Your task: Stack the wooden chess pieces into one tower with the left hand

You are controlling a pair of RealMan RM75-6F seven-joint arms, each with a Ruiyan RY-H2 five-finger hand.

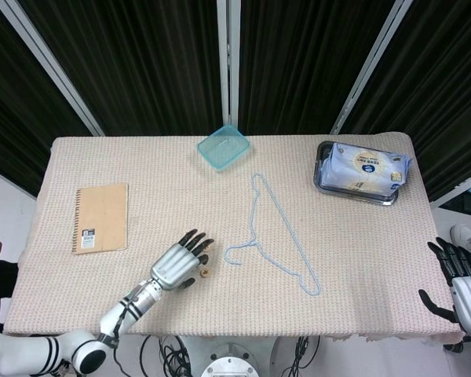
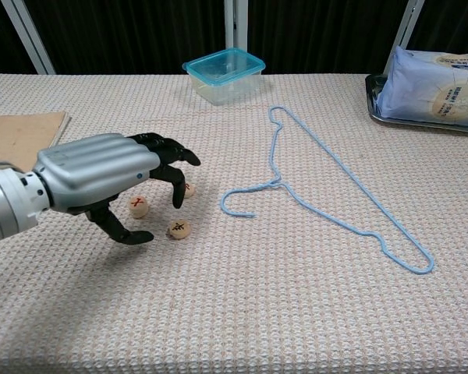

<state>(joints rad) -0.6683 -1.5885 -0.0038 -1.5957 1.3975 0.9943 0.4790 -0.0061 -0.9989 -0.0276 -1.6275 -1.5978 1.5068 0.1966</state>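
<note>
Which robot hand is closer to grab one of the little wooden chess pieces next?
The left robot hand. It hovers right over the wooden chess pieces, fingers spread, holding nothing. The right robot hand sits at the table's far edge, well away from them.

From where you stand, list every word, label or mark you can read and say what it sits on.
Round wooden chess pieces: red and dark characters on their tops, too small to read.
Brown spiral notebook: small white label at its lower corner, unreadable.
White plastic-wrapped package in the metal tray: blue round logo, print blurred.
No text reads clearly.
</note>
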